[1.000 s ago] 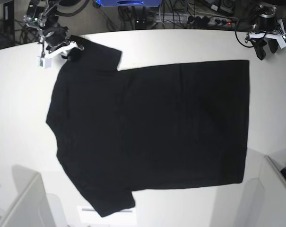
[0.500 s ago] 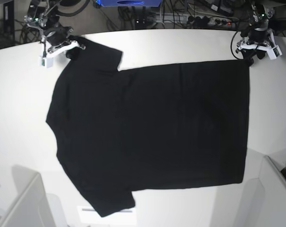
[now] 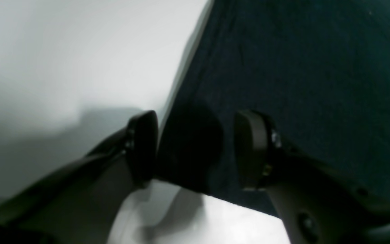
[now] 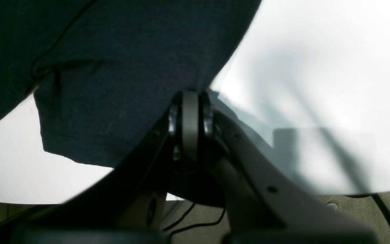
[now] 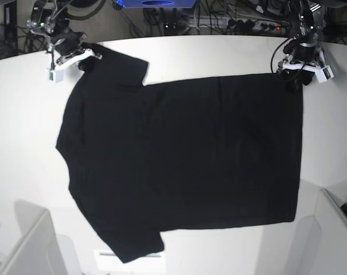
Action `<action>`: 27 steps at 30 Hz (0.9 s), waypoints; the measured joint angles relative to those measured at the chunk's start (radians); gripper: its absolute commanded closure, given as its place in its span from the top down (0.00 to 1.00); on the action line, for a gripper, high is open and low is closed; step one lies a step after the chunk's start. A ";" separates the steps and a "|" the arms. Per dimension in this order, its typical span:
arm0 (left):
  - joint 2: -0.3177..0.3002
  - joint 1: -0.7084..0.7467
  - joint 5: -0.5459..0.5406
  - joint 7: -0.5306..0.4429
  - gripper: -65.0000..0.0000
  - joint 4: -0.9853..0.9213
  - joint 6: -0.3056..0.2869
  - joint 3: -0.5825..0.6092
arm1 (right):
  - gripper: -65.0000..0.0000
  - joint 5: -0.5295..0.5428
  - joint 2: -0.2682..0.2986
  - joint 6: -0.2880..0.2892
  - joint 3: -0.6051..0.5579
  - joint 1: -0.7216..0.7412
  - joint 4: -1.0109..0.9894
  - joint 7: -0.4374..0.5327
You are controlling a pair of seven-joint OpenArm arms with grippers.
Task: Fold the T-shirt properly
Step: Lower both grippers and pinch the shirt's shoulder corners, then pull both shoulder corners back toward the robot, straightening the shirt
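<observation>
We see one big white table [image 5: 219, 54]. On it lies one black T-shirt [image 5: 184, 160], spread out flat, and it covers most of the table top. The side we see is plain black. One short sleeve [image 5: 119, 63] points to the far left corner. The other sleeve [image 5: 130, 243] points to the near side. The straight bottom edge of the shirt runs along the right.

We count two robot arms, one at each far corner of the shirt.

The right gripper [image 5: 81, 57] is at the far left, on the tip of the far sleeve. In its wrist view the two jaws are squeezed tight together, and the edge of the black cloth [image 4: 130, 67] goes right in between them. So it is pinching the T-shirt.

The left gripper [image 5: 296, 73] is at the far right, at the far corner of the shirt's bottom edge. In its wrist view the jaws stand apart. One finger [image 3: 142, 145] is over the white table and the other finger [image 3: 252, 149] is over the cloth. The corner of the shirt [image 3: 283, 67] sits in the gap between them. The jaws are not squeezing it.

Behind the table, on the far side, we see many dark cables [image 5: 230, 23] on the floor. There are no boxes or bowls here.
</observation>
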 measured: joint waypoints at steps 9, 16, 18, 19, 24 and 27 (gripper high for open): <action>0.005 -0.024 -0.004 0.024 0.00 -0.010 0.006 0.002 | 0.00 -0.001 0.000 0.000 0.000 -0.002 0.003 0.000; -0.005 -0.027 -0.011 0.106 0.00 0.002 -0.001 -0.013 | 0.00 -0.005 0.000 0.000 0.003 -0.019 0.017 -0.002; -0.005 -0.021 -0.011 0.107 0.00 0.007 -0.001 -0.013 | 0.00 -0.013 0.000 -0.004 0.003 -0.030 0.036 -0.012; -0.005 -0.013 -0.010 0.111 0.00 0.014 -0.001 -0.013 | 0.00 -0.016 -0.001 -0.004 0.003 -0.043 0.047 -0.017; -0.011 0.060 0.004 0.156 0.00 0.090 0.001 -0.008 | 0.00 -0.034 -0.003 -0.011 0.007 -0.079 0.098 -0.034; -0.011 0.101 0.009 0.170 0.00 0.142 0.012 -0.008 | 0.00 -0.031 -0.003 -0.011 0.007 -0.103 0.111 -0.028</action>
